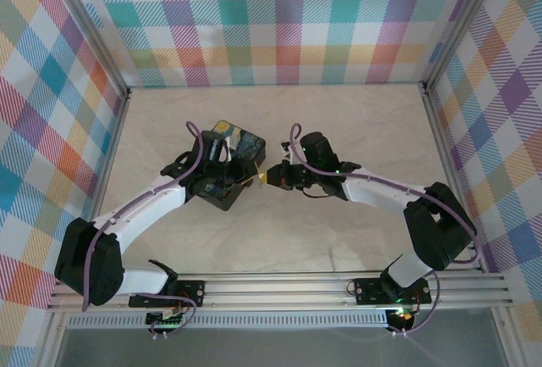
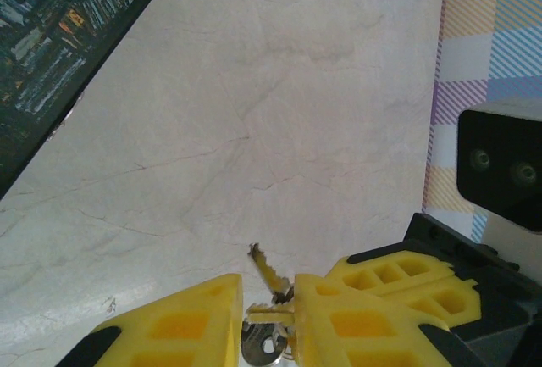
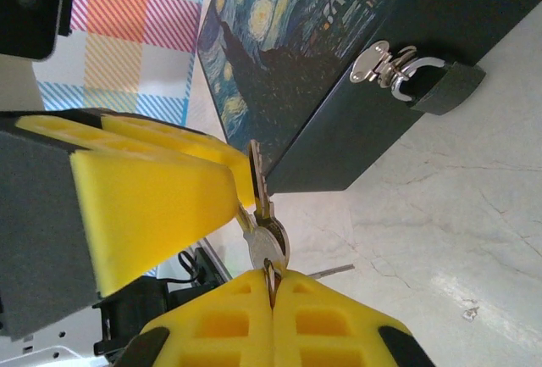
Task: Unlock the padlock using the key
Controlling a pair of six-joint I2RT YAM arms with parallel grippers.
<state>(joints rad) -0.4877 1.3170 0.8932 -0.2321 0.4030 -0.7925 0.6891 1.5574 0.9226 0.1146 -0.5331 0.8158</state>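
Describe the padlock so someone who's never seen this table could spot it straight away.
Find the dark box with the starry-night lid on the pale table. A silver hasp sticks out of its plain side wall, and the padlock is hooked there by a thin silver shackle. It's a tiny blackish block, far smaller than the box.
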